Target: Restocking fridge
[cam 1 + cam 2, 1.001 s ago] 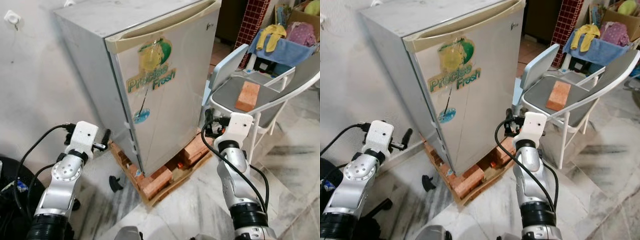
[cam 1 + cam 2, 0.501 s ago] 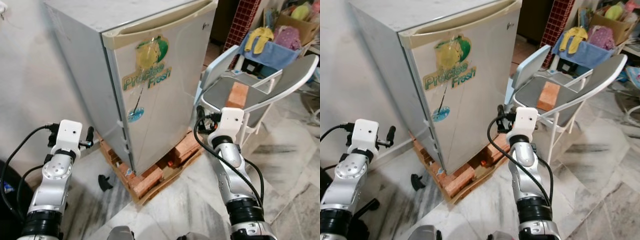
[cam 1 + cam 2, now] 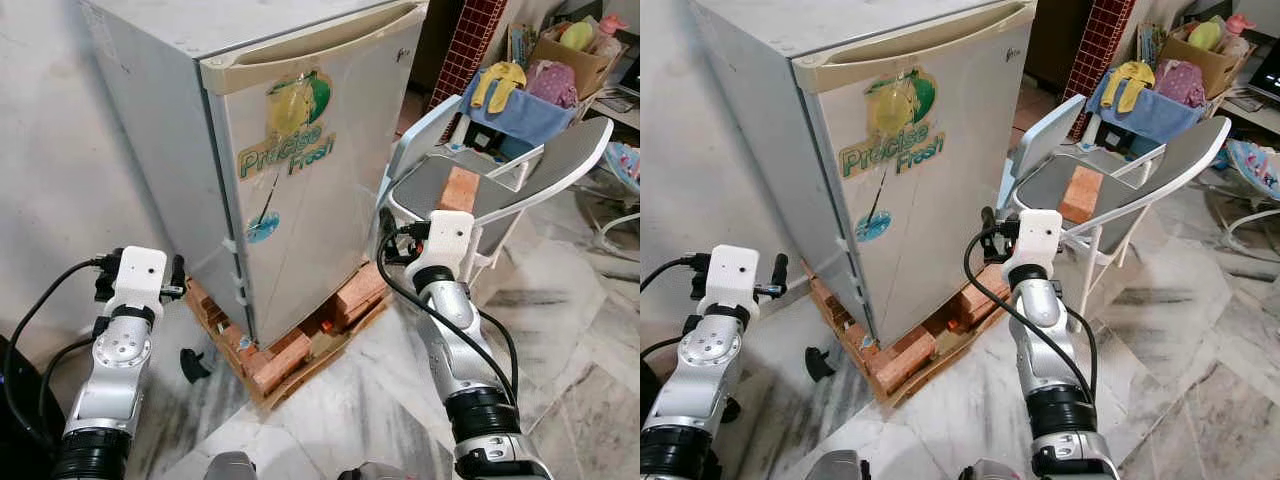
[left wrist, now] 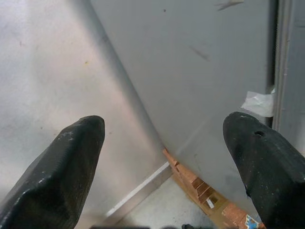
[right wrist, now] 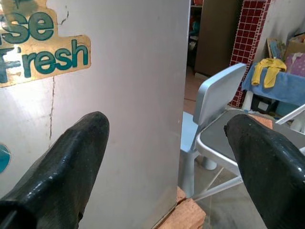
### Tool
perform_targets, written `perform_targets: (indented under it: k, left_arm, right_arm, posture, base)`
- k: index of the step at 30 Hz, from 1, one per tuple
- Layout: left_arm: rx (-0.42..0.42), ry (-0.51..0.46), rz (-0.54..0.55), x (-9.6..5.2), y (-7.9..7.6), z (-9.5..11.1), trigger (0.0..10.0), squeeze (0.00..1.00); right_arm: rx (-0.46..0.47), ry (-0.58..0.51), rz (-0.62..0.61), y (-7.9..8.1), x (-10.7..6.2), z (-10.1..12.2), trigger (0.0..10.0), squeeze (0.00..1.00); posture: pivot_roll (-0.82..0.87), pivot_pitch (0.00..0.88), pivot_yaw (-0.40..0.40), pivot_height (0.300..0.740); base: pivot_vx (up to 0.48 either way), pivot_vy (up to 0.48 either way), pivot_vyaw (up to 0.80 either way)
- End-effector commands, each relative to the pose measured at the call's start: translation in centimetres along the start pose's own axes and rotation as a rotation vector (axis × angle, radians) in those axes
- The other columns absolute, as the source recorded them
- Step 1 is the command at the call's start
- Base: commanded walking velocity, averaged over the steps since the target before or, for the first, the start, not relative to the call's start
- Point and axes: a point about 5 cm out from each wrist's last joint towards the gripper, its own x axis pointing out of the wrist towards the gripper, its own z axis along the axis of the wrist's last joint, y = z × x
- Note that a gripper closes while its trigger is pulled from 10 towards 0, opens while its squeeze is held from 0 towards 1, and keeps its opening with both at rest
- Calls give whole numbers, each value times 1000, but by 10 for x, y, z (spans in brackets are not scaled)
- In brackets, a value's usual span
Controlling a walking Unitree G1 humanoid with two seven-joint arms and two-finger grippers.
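Observation:
A small grey fridge with a "Precise Fresh" sticker stands with its door shut on a base of bricks and cardboard. My left gripper is held low beside the fridge's left side, near the wall. Its fingers are open with nothing between them. My right gripper is raised at the fridge's right front corner, between fridge and chair. Its fingers are also open and hold nothing.
A grey folding chair stands just right of the fridge with a brick on its seat. Behind it is a blue cloth with yellow gloves and boxes. A small black object lies on the marble floor at lower left.
The whole picture has shifted as the camera moved; the fridge now sits further left in view. The right arm stays raised and the left low, both with fingers open.

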Motion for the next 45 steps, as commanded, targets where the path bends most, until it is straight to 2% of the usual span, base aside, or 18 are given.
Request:
perform_targets:
  k: [1, 4, 10, 13, 21, 26, 29, 33, 35, 37, 40, 45]
  left_arm:
    - [8, -19, -9, 2, -3, 4, 10000, 0]
    - [4, -18, -17, 2, -4, 4, 10000, 0]
    - [11, -26, -32, 3, -6, 5, 10000, 0]
    - [21, -52, -31, 6, -3, 12, 10000, 0]
    - [45, -62, -26, 9, 5, 17, 10000, 0]
    - [63, -72, -38, 9, 5, 18, 10000, 0]
    - [71, -95, -100, 5, 2, 17, 10000, 0]
    - [-19, -76, -134, -1, 5, 12, 10000, 0]
    - [-80, -103, -143, -4, 5, 10, 10000, 0]
    - [-84, -93, -166, -5, 6, 9, 10000, 0]
    - [-108, -97, -145, -4, 7, 10, 10000, 0]
    - [-90, -76, -161, -3, 4, 9, 10000, 0]
  right_arm:
    - [4, 3, 10, 1, 3, 2, 10000, 0]
    - [3, 6, 18, 3, 4, 1, 10000, 0]
    - [3, 3, 22, 4, 5, 2, 10000, 0]
    - [1, -4, 24, 5, 7, 4, 10000, 0]
    - [-2, -25, 64, 20, 7, 8, 10000, 0]
    - [4, -11, 53, 19, 5, 4, 10000, 0]
    - [-2, 6, 35, 12, 5, 1, 10000, 0]
    - [-8, 16, 16, 5, 4, 1, 10000, 0]
    - [-16, 22, 7, 1, 3, 1, 10000, 0]
    - [-17, 25, 7, 0, 2, 0, 10000, 0]
    - [-17, 27, 15, 0, 0, -1, 10000, 0]
    - [-9, 53, 30, 5, -1, -3, 10000, 0]
  posture:
    - [153, 0, -57, 740]
    - [152, 0, -57, 740]
    - [153, 0, -56, 740]
    - [162, 0, -49, 740]
    - [162, 0, -41, 740]
    - [170, 4, -47, 740]
    - [175, 8, -59, 740]
    - [176, 12, -67, 740]
    - [181, 14, -78, 740]
    - [179, 15, -80, 740]
    - [178, 16, -82, 740]
    - [175, 18, -77, 740]
  base:
    - [0, 0, 0]
    - [0, 0, 0]
    - [0, 480, -657]
    - [0, 480, 0]
    - [0, 473, 0]
    - [0, 89, 0]
    - [0, 0, 0]
    - [0, 0, -238]
    - [240, 0, -647]
    - [480, 0, -800]
    - [480, 0, -800]
    - [414, 110, -104]
